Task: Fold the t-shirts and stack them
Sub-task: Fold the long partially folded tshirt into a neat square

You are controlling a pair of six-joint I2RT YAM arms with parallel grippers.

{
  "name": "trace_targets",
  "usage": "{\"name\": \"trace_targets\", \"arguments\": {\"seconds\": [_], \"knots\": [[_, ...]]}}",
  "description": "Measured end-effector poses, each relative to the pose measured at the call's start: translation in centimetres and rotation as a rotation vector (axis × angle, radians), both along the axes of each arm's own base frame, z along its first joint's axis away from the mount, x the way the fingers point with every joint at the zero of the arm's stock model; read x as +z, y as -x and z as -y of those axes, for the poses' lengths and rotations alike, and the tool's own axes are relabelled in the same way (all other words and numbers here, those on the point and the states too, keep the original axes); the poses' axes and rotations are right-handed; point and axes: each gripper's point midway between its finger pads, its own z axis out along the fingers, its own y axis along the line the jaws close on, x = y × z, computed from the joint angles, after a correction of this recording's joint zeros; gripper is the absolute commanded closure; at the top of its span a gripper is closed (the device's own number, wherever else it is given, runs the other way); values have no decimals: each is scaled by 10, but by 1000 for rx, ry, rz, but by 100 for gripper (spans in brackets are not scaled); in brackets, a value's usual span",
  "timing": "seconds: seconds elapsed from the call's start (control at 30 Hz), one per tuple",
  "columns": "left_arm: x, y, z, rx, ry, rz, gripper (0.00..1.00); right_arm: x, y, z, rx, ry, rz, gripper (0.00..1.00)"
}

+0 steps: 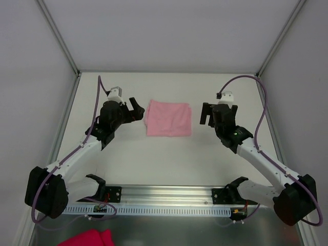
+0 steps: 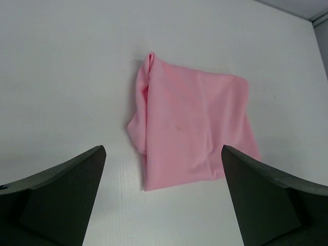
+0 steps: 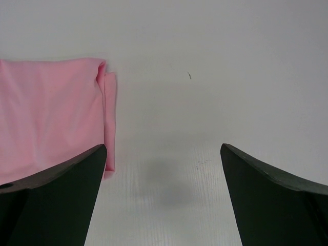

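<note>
The pale pink t-shirt lies folded into a rough rectangle on the white table, between my two arms. It shows in the left wrist view and at the left of the right wrist view. My left gripper is open and empty, just left of the shirt and above the table. My right gripper is open and empty, a little to the right of the shirt. In both wrist views the jaws stand wide apart with nothing between them.
A deep magenta cloth lies at the bottom edge, in front of the arm bases. The metal rail runs along the near edge. Grey walls enclose the table on the left, the back and the right.
</note>
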Motion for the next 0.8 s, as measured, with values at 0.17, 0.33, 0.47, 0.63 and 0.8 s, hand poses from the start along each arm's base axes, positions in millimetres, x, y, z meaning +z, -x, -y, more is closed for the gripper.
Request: {"name": "trace_targets", "arguments": {"seconds": [0.17,0.33,0.47,0.63,0.8], "knots": [[-17,9,-25,45,12,-24,1,-5,-3,4,-6,-8,-15,0],[-30,4,-42,67,74,-46,1,-16,-6,3,-1,-1,-48,0],[-46,3,-38,42,95,-85,1,-20,-7,0,11,-5,-59,0],[-52,7,-36,19,110,-92,1,-21,-9,-4,24,-16,-59,0],[-50,9,-37,15,118,-81,1,-21,-9,-6,32,-25,-62,0]]}}
